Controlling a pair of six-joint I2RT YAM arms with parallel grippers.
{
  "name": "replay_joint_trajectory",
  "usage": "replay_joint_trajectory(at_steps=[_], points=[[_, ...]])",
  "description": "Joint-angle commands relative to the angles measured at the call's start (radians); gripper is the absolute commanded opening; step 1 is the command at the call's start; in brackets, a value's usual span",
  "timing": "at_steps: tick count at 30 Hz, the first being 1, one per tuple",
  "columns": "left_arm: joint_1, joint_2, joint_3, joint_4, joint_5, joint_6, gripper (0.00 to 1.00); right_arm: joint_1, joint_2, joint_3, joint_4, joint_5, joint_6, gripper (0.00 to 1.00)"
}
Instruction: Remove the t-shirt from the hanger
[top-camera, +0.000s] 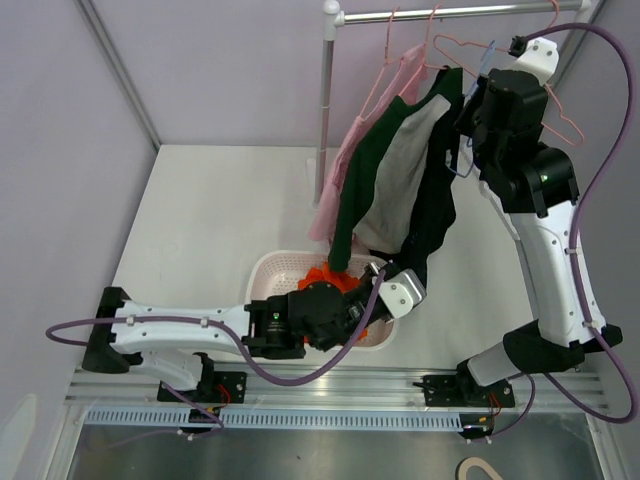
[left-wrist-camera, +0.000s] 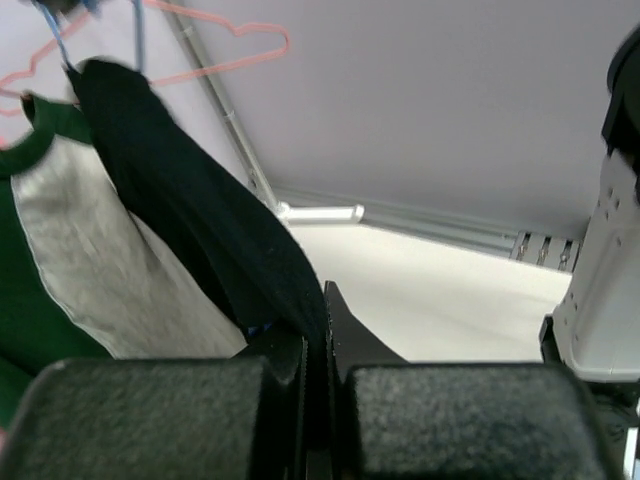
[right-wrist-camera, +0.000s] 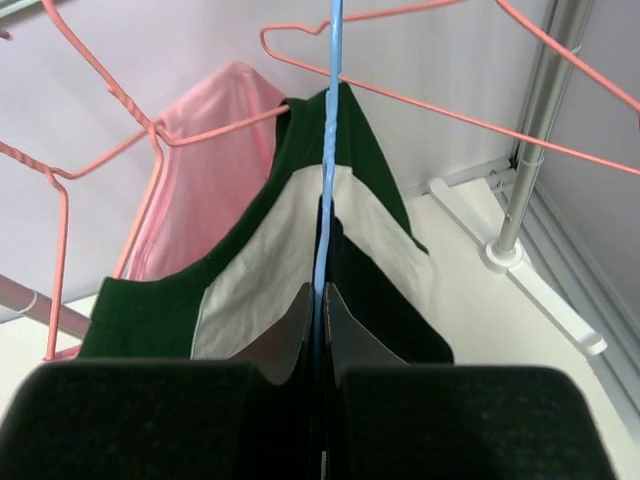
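The black t-shirt (top-camera: 437, 190) hangs on a blue hanger (top-camera: 489, 50) held off the rail at the back right, in front of a green and grey shirt (top-camera: 390, 170). My left gripper (top-camera: 405, 277) is shut on the black shirt's lower edge above the basket; the left wrist view shows the fabric (left-wrist-camera: 200, 220) pinched between its fingers, with the gripper (left-wrist-camera: 325, 330) closed. My right gripper (top-camera: 468, 125) is up beside the shirt's shoulder. In the right wrist view it (right-wrist-camera: 322, 300) is shut on the blue hanger wire (right-wrist-camera: 325, 180), with the black shirt (right-wrist-camera: 375, 300) draped below.
A pink shirt (top-camera: 345, 160) and empty pink hangers (right-wrist-camera: 100, 130) hang on the rail. The rack pole (top-camera: 326, 100) stands at the back centre. A white basket (top-camera: 262, 270) with orange cloth (top-camera: 330, 275) sits under the left arm. Walls close the sides.
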Motion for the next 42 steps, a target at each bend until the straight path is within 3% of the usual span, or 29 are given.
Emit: replay_joint_trajectory(at_steps=[1,6,11,14,19,22,24,29,34,42], points=[[-0.040,0.008,-0.032,0.042,0.042,-0.048,0.01,-0.032,0.026,0.107,0.120,0.028,-0.050,0.00],[-0.010,0.083,-0.026,0.081,0.062,-0.048,0.01,-0.009,0.032,0.240,0.005,-0.015,-0.026,0.00],[0.188,0.162,0.036,0.091,0.232,-0.195,0.01,0.054,-0.057,0.228,-0.086,-0.104,0.043,0.00],[0.282,0.258,0.190,0.023,0.260,-0.183,0.01,0.074,-0.147,0.133,-0.106,-0.165,0.096,0.00],[0.403,0.492,0.644,-0.163,0.321,-0.165,0.01,0.080,-0.255,0.009,-0.107,-0.240,0.149,0.00],[0.447,0.623,0.909,-0.312,0.361,-0.173,0.01,0.081,-0.287,-0.005,-0.113,-0.270,0.156,0.00],[0.454,0.651,0.997,-0.382,0.370,-0.171,0.01,0.081,-0.286,0.003,-0.106,-0.233,0.128,0.00],[0.448,0.536,0.915,-0.416,0.372,-0.203,0.01,0.081,-0.237,0.043,-0.029,-0.095,-0.016,0.00],[0.448,0.456,1.040,-0.556,0.323,-0.167,0.01,0.075,-0.211,-0.037,0.153,-0.040,-0.113,0.00],[0.454,0.255,1.070,-0.587,0.309,-0.156,0.01,-0.030,-0.154,-0.112,0.331,-0.136,-0.153,0.00]])
